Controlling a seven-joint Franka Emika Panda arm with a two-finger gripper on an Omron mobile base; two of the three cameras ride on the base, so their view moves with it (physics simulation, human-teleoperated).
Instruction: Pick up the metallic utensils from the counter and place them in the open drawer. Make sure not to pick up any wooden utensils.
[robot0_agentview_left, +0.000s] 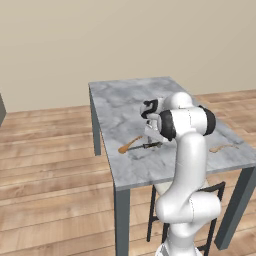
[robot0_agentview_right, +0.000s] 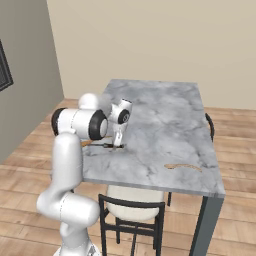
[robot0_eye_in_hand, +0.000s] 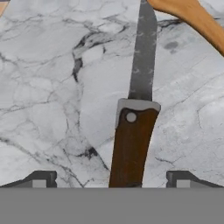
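Observation:
A knife (robot0_eye_in_hand: 133, 109) with a grey blade and a dark brown handle lies on the marble counter (robot0_eye_in_hand: 48, 87). My gripper (robot0_eye_in_hand: 111, 180) hangs just above the handle, open, with one fingertip (robot0_eye_in_hand: 43, 179) on each side of it and clear of it. The left base view shows the gripper (robot0_agentview_left: 150, 139) pointing down over the knife (robot0_agentview_left: 151, 146) near the counter's (robot0_agentview_left: 125, 100) front left part. From the right, the gripper (robot0_agentview_right: 117, 142) stands over the knife (robot0_agentview_right: 111, 146). The orange-brown wooden spoon (robot0_agentview_left: 128, 145) (robot0_eye_in_hand: 197, 17) lies right beside the knife. The open drawer is out of view.
A thin light-brown wooden piece (robot0_agentview_left: 223, 147) (robot0_agentview_right: 183, 166) lies near the counter's front right edge. A dark-framed chair (robot0_agentview_right: 131, 210) is tucked under the counter's (robot0_agentview_right: 160, 110) near side, close to my base. Wooden floor surrounds the counter, with a beige wall behind.

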